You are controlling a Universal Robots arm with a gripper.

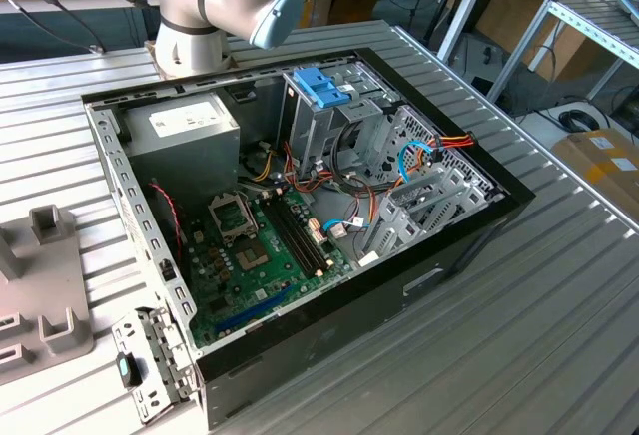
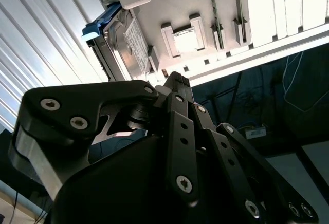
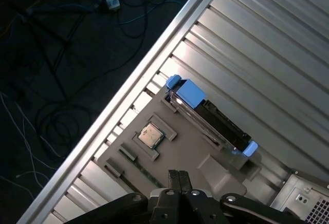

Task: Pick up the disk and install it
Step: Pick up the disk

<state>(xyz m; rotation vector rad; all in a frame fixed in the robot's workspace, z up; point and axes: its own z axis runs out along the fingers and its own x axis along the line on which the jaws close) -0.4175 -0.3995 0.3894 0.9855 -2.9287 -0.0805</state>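
Note:
The disk [image 3: 213,118] stands on its edge in a slot of a grey fixture plate [image 3: 180,154], with blue frame pieces at both of its ends. In the second wrist view the disk [image 2: 134,44] shows its white label and a blue corner. My gripper [image 3: 178,176] hovers over the plate, apart from the disk and to the side of it, its two fingers pressed together with nothing between them. The same closed fingertips show in the second wrist view, where the gripper [image 2: 177,78] sits just short of the disk's lower end.
A small square chip [image 3: 150,135] lies in a recess of the plate. The open computer case [image 1: 469,245] sits mid-table with a blue-latched drive cage [image 1: 321,86] and a grey power supply box [image 1: 190,126]. The table edge [image 3: 154,64] runs close by, with cables on the floor beyond.

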